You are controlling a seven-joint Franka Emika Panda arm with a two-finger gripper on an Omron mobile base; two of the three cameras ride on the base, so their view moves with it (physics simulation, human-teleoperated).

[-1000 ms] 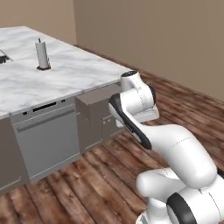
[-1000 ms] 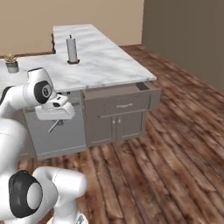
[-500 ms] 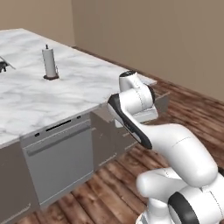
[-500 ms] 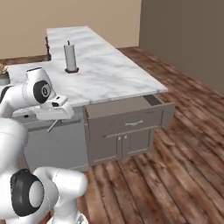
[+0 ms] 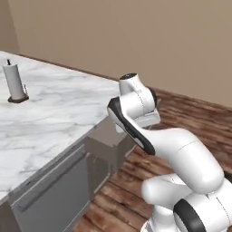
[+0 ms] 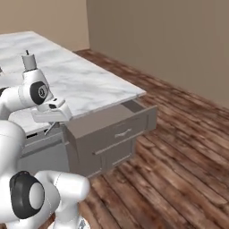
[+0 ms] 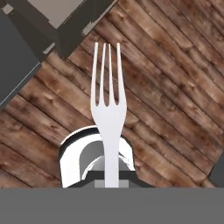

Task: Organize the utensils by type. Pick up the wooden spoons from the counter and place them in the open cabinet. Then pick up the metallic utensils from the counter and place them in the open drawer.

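A silvery metal fork, one of the metallic utensils, sticks out from my gripper, which is shut on its handle. Its tines point away from the hand over the wooden floor. From the right base camera the fork hangs thin under the white hand, in front of the counter's front edge and left of the open drawer. The left base camera shows the hand beside the drawer. A corner of the drawer is at the hand view's top left. The wooden spoons and the open cabinet are out of view.
A paper-towel holder stands far back on the marble counter. A grey appliance front sits under the counter left of the drawer. Brown plank floor spreads to the right up to a beige wall.
The whole scene has shifted in both base views, so the base has moved; the open drawer now appears closer and larger. The gripper stays shut on the fork.
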